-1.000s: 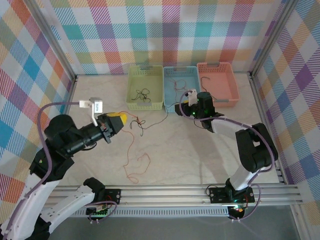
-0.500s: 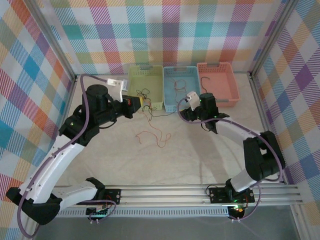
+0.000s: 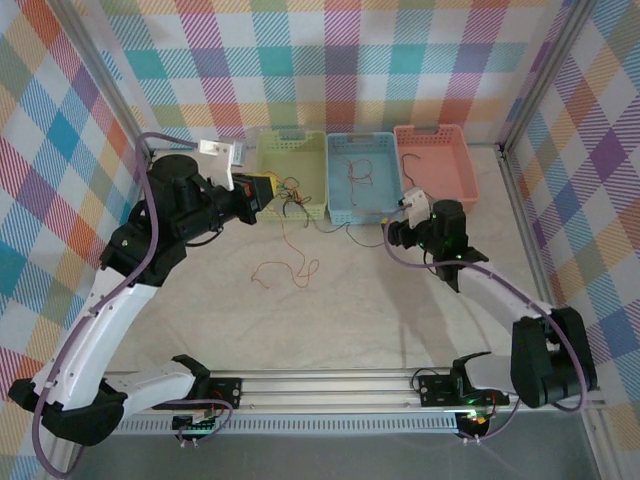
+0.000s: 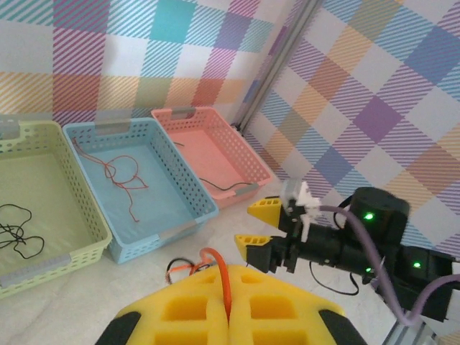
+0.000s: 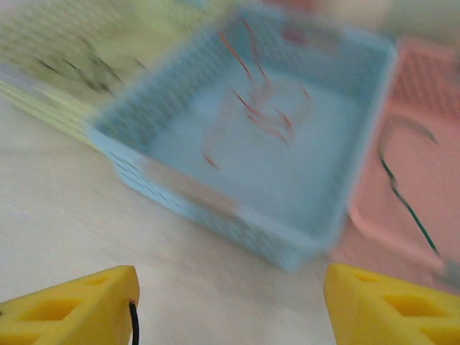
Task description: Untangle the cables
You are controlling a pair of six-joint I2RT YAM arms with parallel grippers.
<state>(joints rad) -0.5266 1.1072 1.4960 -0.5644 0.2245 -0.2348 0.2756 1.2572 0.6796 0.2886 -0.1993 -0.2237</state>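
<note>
- Left wrist view: your left tool [image 4: 228,310] is clenched on the red-orange cable [image 4: 223,277], which trails down to the bench [image 3: 380,310].
- Right tool [image 5: 230,298] stands released; lift slowly so loops slide free.

Green basket [image 3: 300,162]; blue basket [image 3: 372,205]; salmon basket [image 3: 445,170]; red-orange cable [image 4: 224,287]; yellow right claw [image 5: 230,302]; pastel plaid walls [image 3: 400,60].
</note>
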